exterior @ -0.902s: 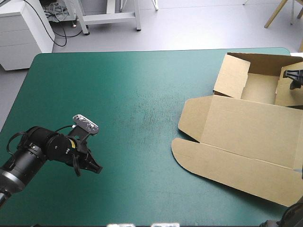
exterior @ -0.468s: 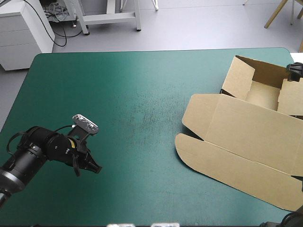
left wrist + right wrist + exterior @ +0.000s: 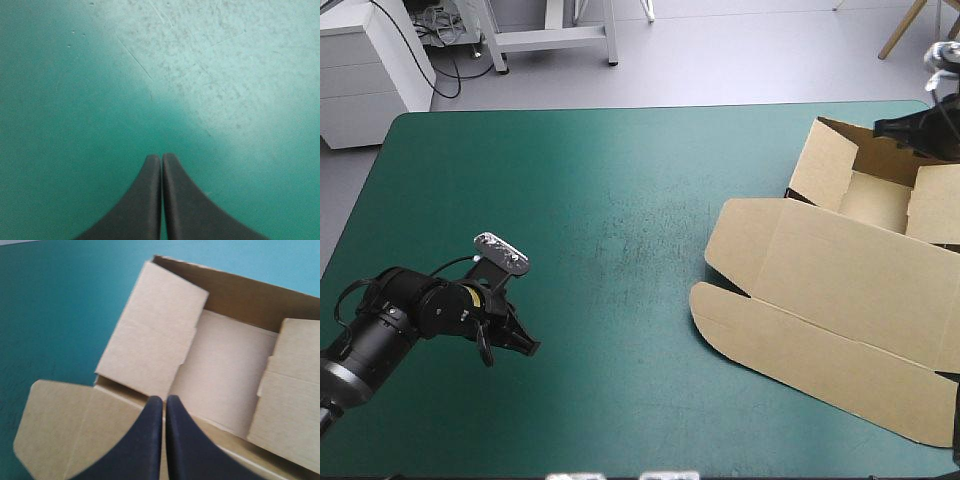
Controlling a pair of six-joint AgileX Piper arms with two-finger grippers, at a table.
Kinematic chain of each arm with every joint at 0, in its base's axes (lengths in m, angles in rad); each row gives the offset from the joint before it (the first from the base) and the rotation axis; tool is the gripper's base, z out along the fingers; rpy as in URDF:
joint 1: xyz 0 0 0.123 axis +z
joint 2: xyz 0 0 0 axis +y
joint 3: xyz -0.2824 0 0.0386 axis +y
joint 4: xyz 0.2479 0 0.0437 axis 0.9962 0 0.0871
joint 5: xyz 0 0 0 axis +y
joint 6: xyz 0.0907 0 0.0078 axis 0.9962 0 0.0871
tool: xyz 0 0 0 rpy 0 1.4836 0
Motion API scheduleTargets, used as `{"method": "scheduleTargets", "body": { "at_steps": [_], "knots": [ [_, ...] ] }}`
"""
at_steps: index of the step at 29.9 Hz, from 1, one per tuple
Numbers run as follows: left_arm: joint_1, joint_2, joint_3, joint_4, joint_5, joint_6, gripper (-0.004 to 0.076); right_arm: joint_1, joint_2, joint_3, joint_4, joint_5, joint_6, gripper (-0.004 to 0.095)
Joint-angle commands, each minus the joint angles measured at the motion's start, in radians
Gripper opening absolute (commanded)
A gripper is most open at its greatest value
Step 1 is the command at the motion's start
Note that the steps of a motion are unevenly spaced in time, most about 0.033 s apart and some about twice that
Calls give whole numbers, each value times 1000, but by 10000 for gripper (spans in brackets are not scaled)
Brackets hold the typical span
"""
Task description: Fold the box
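The brown box (image 3: pixel 840 290) lies at the table's right side, its lid panel flat toward the front. Its tray (image 3: pixel 875 198) at the far right has walls raised. My right gripper (image 3: pixel 882 128) hovers over the tray's far wall, shut and holding nothing. In the right wrist view, the right gripper (image 3: pixel 164 401) points down over the box (image 3: pixel 225 370), near a standing side wall (image 3: pixel 150 347). My left gripper (image 3: pixel 530 347) is low over the cover at the front left, far from the box. The left gripper (image 3: pixel 161 159) is shut, with only bare cover ahead of it.
The teal-green cover (image 3: pixel 620 220), scuffed pale in the middle, stretches between the left gripper and the box. The box reaches the table's right edge, and its front flap (image 3: pixel 720 320) curves toward the table's middle.
The box slid right. The right gripper came off the tray's wall, rose toward the far edge and shut. The left gripper shifted slightly.
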Motion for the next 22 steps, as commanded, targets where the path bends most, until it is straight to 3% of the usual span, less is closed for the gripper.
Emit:
{"method": "scheduleTargets", "body": {
  "at_steps": [1, 7, 14, 22],
  "knots": [
    [-2, -23, -17, 0, -39, -11, -10, 107, -84, 57, 14, -32, -39, -2],
    [-2, -71, 70, 17, -126, -23, -10, 284, -166, 256, 7, -72, -108, -2],
    [-2, -203, 226, 17, -193, -25, -10, 433, -324, 526, 11, -253, -220, -3],
    [-2, -352, 361, 0, -203, -25, -10, 452, -488, 870, 10, -421, -247, -4]
  ]
}}
